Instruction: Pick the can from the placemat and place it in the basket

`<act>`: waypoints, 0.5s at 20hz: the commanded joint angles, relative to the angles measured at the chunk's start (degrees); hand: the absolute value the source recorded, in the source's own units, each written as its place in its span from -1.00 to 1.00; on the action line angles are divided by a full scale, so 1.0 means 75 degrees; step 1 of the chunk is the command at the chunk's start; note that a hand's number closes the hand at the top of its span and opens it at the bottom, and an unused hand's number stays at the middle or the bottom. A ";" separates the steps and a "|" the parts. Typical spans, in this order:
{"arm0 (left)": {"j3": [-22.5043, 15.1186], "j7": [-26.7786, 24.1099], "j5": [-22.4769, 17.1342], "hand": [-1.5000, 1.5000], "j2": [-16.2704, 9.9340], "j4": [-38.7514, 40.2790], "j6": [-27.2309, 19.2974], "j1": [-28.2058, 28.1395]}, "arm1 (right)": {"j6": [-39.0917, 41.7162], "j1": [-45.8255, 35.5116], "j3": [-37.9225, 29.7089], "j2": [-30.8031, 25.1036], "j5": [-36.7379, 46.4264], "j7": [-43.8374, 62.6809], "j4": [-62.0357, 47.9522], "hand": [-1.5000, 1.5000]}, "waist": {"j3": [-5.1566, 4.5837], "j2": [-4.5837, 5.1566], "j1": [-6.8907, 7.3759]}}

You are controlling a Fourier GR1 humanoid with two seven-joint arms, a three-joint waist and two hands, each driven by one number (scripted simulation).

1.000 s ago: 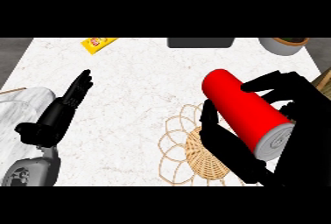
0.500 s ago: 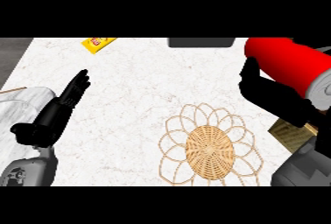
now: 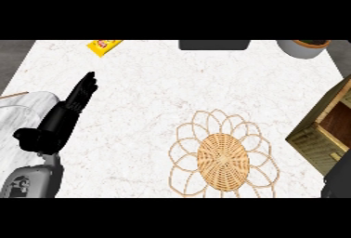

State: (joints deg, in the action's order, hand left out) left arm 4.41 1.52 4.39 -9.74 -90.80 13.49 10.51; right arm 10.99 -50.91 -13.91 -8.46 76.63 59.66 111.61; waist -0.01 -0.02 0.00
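Note:
The woven placemat (image 3: 223, 158), a round wicker centre with looped petals, lies bare on the white counter at centre right. The olive wicker basket (image 3: 316, 132) stands at the right edge, cut off by the frame, with part of its brown inside showing. The red can shows nowhere in this view. My left hand (image 3: 65, 116) rests open at the left with its fingers straight, pointing away from me. Of my right hand (image 3: 338, 179) only a black patch shows at the lower right edge, just below the basket.
A yellow packet (image 3: 104, 45) lies at the far left of the counter. A dark flat object (image 3: 214, 44) sits at the far middle edge, and a grey pot (image 3: 305, 47) at the far right. A pale board (image 3: 19, 106) lies at the left edge.
My right hand has carried the red can from above the placemat to the right and out of view. The placemat now lies uncovered. The view has shifted slightly; the left hand stays still.

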 commanded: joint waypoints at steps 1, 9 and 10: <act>-0.0024 -0.0487 0.0170 0.00 0.0084 0.0452 -0.0083 -0.0005 | 0.0143 -0.0413 -0.1006 -0.0730 -0.0352 0.0172 -0.0396 1.00 | -0.0002 0.0004 -0.0034; 0.0277 0.0047 -0.0055 0.00 -0.0144 0.0421 0.0014 0.0457 | 0.0228 0.0734 -0.2477 -0.1600 -0.1748 -0.0815 -0.0515 1.00 | 0.0006 -0.0002 -0.0092; -0.0130 -0.0369 0.0276 0.00 0.0143 0.0153 -0.0105 -0.0270 | -0.0106 0.1208 -0.2328 -0.1292 -0.1652 -0.0799 -0.0348 1.00 | 0.0004 -0.0005 -0.0034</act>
State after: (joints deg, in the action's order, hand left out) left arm 4.90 0.49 4.86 -9.94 -89.84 13.50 10.35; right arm 11.26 -47.46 -27.83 -17.45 68.24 55.40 108.19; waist 0.00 -0.09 -0.25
